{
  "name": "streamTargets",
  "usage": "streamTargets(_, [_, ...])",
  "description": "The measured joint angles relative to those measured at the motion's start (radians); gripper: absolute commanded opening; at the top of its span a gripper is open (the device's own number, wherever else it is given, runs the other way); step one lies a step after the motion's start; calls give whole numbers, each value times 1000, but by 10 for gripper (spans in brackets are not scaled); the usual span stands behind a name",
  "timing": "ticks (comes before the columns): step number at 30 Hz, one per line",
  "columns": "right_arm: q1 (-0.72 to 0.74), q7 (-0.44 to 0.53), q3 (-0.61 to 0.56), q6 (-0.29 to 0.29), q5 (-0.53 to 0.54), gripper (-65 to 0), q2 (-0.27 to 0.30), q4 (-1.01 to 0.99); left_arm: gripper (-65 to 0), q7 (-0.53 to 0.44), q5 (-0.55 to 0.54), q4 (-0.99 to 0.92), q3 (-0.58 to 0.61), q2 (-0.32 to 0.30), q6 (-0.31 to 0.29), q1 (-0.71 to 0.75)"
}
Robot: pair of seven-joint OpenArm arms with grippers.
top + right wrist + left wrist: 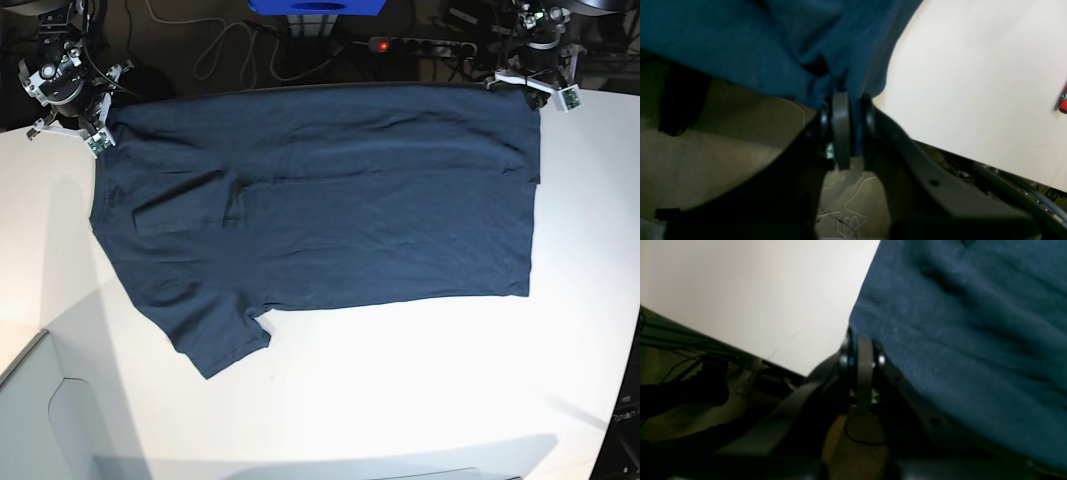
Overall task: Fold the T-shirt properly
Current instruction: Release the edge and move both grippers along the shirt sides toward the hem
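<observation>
A large, soft, dark navy-blue short-sleeved T-shirt [330,200] lies spread across the far half of a white table [400,380], its long axis running side to side, with 1 sleeve pointing toward the near edge at the base view's left and another sleeve folded onto the body. The 2 arms sit at the shirt's far corners. The left gripper [863,355] has its jaws drawn narrow, pinching the T-shirt's edge where the cloth meets the table edge. The right gripper [846,115] also grips the fabric, blue cloth showing between its nearly closed jaws. Beyond the table's far edge, cables [230,45] lie on the dark floor.
</observation>
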Motion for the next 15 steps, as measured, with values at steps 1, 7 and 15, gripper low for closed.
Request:
streamTargets(1, [0,0,0,0,0,-511,0,0,-646,0,0,0,2,0,0,4])
streamTargets(7, [0,0,0,0,0,-292,1,0,-515,1,-1,3,2,1,0,11])
streamTargets(15, [34,6,76,0,15,-273,-3,1,-419,3,0,9,-1,1,1,11])
